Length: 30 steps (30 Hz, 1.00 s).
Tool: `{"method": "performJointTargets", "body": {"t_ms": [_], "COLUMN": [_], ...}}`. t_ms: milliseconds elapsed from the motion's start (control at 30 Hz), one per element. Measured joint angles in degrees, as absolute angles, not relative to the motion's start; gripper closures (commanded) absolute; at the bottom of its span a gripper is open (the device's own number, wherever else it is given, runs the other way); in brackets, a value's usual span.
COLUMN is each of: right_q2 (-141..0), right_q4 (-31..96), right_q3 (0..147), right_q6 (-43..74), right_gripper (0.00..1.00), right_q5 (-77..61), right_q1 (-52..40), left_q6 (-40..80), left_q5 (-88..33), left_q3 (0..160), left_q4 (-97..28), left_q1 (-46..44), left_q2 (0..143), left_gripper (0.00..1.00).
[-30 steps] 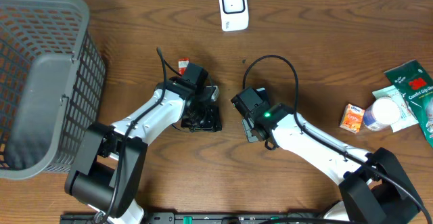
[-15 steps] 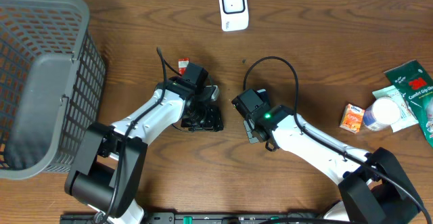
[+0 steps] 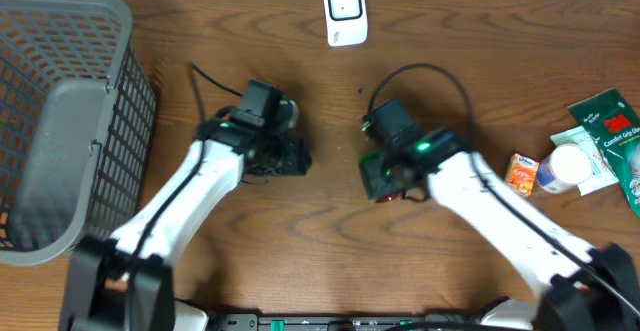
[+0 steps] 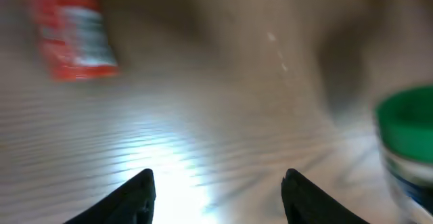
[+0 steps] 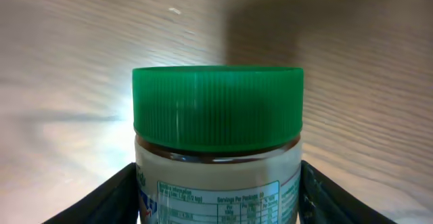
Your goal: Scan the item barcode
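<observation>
Green-capped jar [image 5: 216, 143] pinched between right pincer [image 5: 220, 197] fingers; left pincer [image 4: 220, 183] spread, apart from the jar.

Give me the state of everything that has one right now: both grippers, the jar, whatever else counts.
left gripper, open, holding nothing.
right gripper, shut on the jar.
jar, green lid on, gripped at its sides.
red packet, lying loose, apart from both grippers; blurred.
scanner, untouched, nothing held up to it; on or off cannot be told.
basket, upright.
</observation>
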<state>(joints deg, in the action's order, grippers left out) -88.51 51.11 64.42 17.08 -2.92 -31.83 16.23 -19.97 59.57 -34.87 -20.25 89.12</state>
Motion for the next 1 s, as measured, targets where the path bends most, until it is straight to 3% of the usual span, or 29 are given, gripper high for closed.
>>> {"method": "performJointTargets", "body": {"t_ms": [367, 400, 467, 500, 567, 800, 1000], "right_q2": [-85.2, -85.2, -85.2, -85.2, -85.2, -85.2, -85.1], "right_q4": [62.3, 63.0, 63.7, 63.8, 63.8, 61.3, 59.1], "right_q3": [66.6, 66.6, 66.6, 66.6, 66.6, 66.6, 66.1], "right_q6": [1.1, 0.0, -1.8, -2.3, -3.3, -1.0, 5.6], "right_gripper": [0.37, 0.33, 0.11, 0.03, 0.01, 0.04, 0.02], "right_q5": [-41.5, -43.9, -46.9, -47.2, -46.1, -33.8, -14.8], "right_q1": [-13.0, -11.7, -9.5, -8.8, -8.4, -14.0, -22.8], "left_q6": [21.6, 21.9, 22.3, 22.5, 22.7, 22.7, 22.7], "left_q5": [-11.1, -10.8, -10.4, -10.3, -10.1, -10.1, -10.1], "left_q3": [59.6, 59.6, 59.6, 59.6, 59.6, 59.6, 59.6], "left_q4": [-35.8, -35.9, -36.2, -36.4, -37.1, -37.4, -37.7], "left_q1": [-8.9, -8.0, -6.1, -5.6, -4.9, -4.9, -4.9], "left_q2": [81.9, 81.9, 81.9, 81.9, 81.9, 81.9, 81.9], "left_gripper": [0.35, 0.34, 0.32, 0.31, 0.28, 0.28, 0.28]}}
